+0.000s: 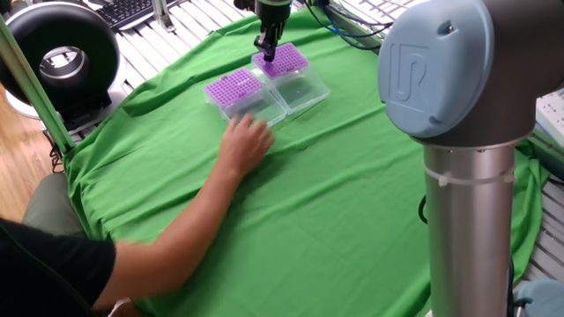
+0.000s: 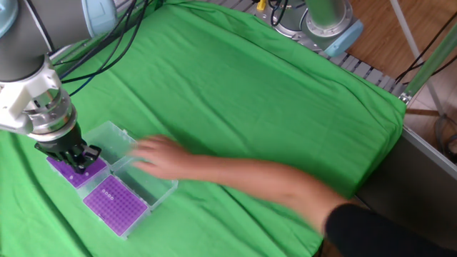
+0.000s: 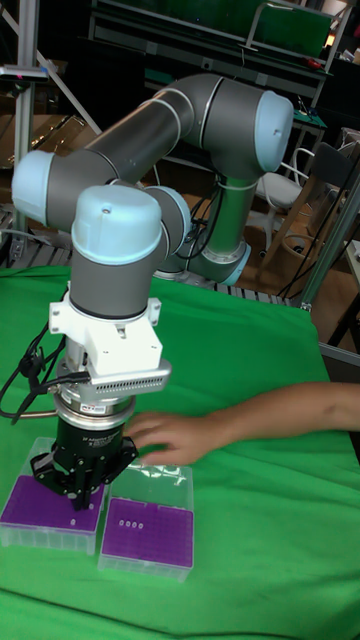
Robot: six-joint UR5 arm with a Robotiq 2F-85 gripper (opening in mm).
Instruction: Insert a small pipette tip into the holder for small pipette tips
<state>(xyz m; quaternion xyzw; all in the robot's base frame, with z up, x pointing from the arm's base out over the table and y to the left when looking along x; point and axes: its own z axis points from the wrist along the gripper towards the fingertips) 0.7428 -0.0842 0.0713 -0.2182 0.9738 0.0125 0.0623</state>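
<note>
I cannot make out the small pipette tip (image 3: 76,503); the thin dark sliver showing just below the tool (image 3: 80,490) in the tall fixed view is the tool's own closed fingertips, hanging right over the purple holder (image 3: 45,504) at the left of the pair; in the two fixed side views the tip is too small to see. The tool's fingers are drawn close together, so I read it as pinched on the tip, though the contact itself is tiny in frame. I judge the tip to be very light, hollow plastic, stiff enough to push into a hole but easy to bend or crack if squeezed hard or driven in crooked, and smooth enough to slide in the fingers. I would hold it near its wider upper end, keeping the narrow point free and plumb over a hole. The second purple holder (image 3: 147,534) sits just to the right, with a few pale spots on its grid that may be tips already seated. Both boxes lie with clear lids (image 2: 114,139) flipped open on the green cloth (image 1: 352,202) covering the surface. A person's hand (image 2: 158,153) is blurred over the lids, close to the tool, so I would hold off pressing down until it is clear.
</note>
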